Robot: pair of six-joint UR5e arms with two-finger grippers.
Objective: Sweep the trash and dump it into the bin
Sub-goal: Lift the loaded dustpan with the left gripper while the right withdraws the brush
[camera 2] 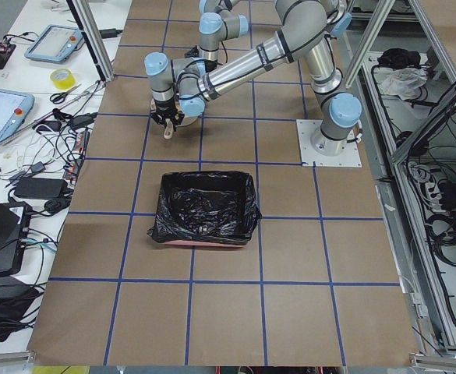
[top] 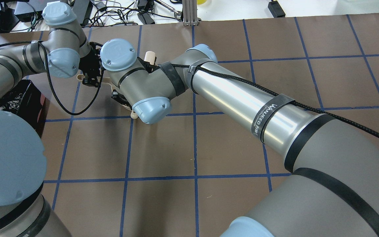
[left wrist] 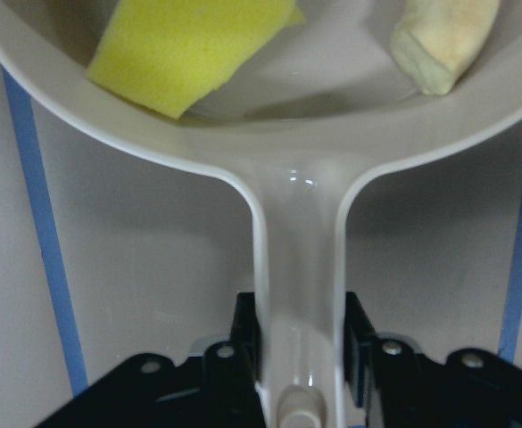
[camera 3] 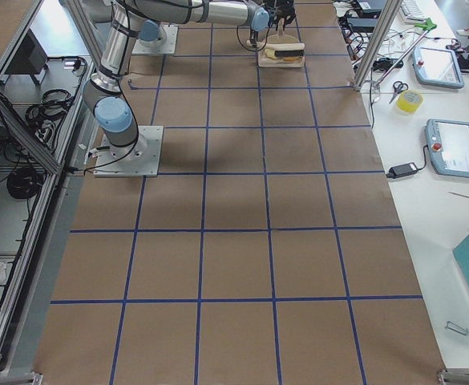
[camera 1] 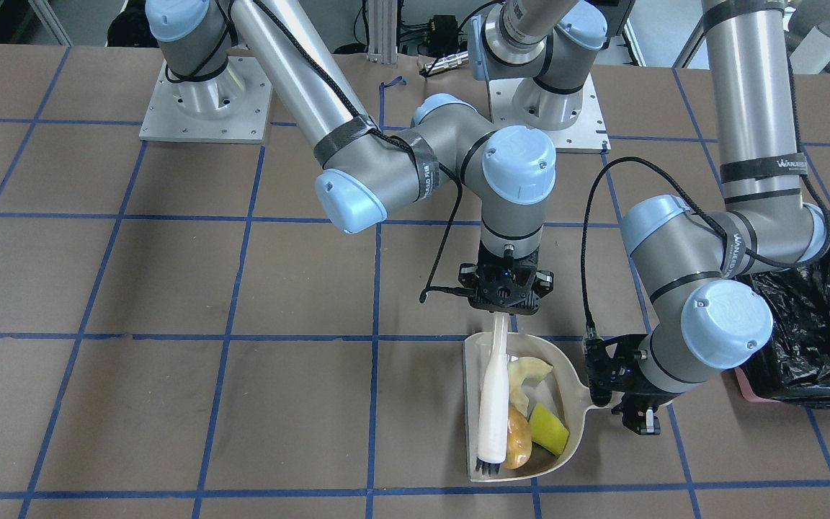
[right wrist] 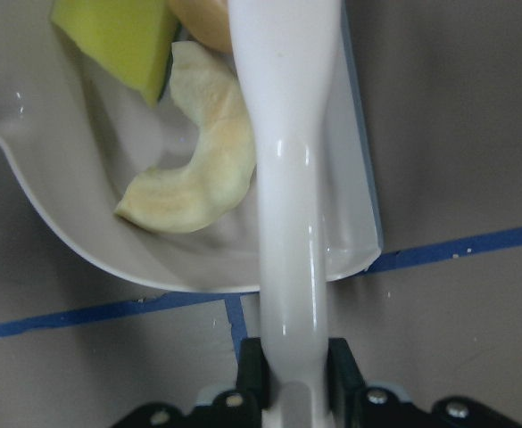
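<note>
Trash (camera 1: pixel 519 393) is all gathered in the pan, so I judge the sweeping done and the dumping next. The rectangular pink-based bin lined with a crinkled black plastic bag (camera 1: pixel 818 324) stands on my left, near the pan but apart from it, its mouth open upward.

The beige plastic dustpan (camera 1: pixel 566 369) lies flat on the brown table with its blue tape grid (camera 1: pixel 170 404), and my left gripper (left wrist: pixel 300 343) is clamped on its handle. The long white plastic brush (camera 1: pixel 493 404) lies along the pan's open side, with my right gripper (right wrist: pixel 294 366) pinching its handle.

Inside are the pale cream curved half-ring (right wrist: pixel 203 169), the yellow sponge-like wedge (camera 1: pixel 548 430) and the glossy golden-brown lump (camera 1: pixel 518 441). The lump is against the brush head.

Next I must raise the pan level, lip slightly up, carry it over the bin and tip. The brush should either guard the lip or lift clear.
</note>
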